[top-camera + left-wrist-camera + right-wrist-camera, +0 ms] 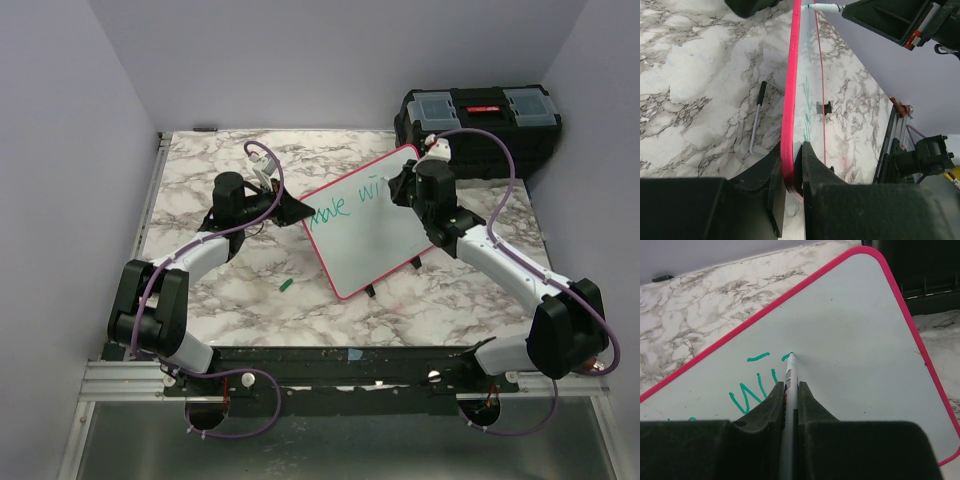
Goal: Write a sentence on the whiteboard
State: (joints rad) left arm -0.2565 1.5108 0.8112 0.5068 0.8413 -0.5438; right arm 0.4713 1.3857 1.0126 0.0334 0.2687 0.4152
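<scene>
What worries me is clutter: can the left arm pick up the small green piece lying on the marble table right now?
Probably not yet. The small green piece lies uncovered near that arm, but the left gripper is shut on the pink-framed white whiteboard and must let go first.
</scene>
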